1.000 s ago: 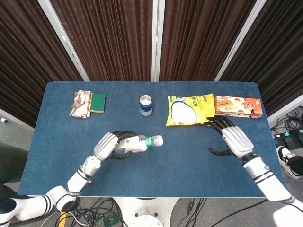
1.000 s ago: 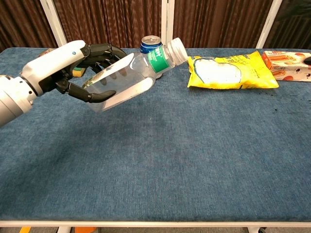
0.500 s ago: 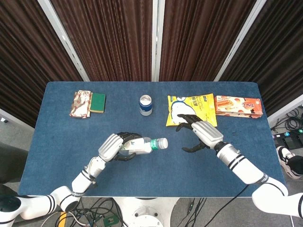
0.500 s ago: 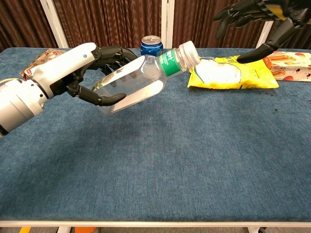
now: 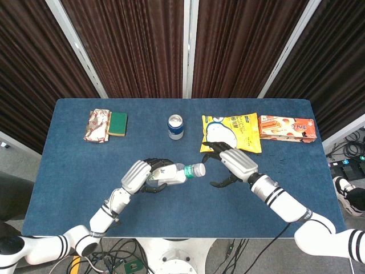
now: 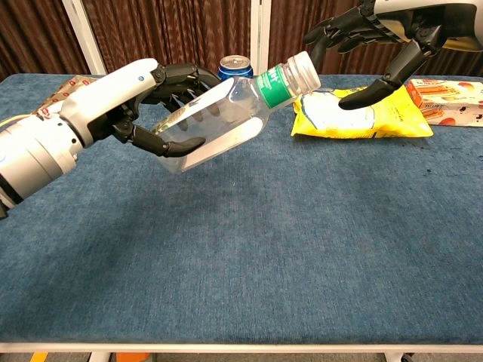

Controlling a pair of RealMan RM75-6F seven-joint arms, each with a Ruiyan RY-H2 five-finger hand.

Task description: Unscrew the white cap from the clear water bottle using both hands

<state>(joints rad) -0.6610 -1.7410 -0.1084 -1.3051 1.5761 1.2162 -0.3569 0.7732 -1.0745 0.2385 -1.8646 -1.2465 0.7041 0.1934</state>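
Observation:
My left hand (image 5: 142,174) (image 6: 143,102) grips the clear water bottle (image 5: 171,174) (image 6: 226,117) around its body and holds it tilted above the table, neck up and to the right. Its green label band sits below the white cap (image 5: 199,169) (image 6: 305,69). My right hand (image 5: 231,162) (image 6: 377,41) hovers just right of the cap with its fingers spread and nothing in them. A small gap separates its fingertips from the cap.
On the blue table (image 5: 68,171) stand a blue drink can (image 5: 175,127), a yellow snack bag (image 5: 239,128), an orange biscuit box (image 5: 288,128) at the far right, and a green sponge (image 5: 118,121) beside a wrapped packet (image 5: 97,125) at the far left.
My right hand has moved left from the snack bag toward the cap. My left hand has brought the bottle a little further right and higher.

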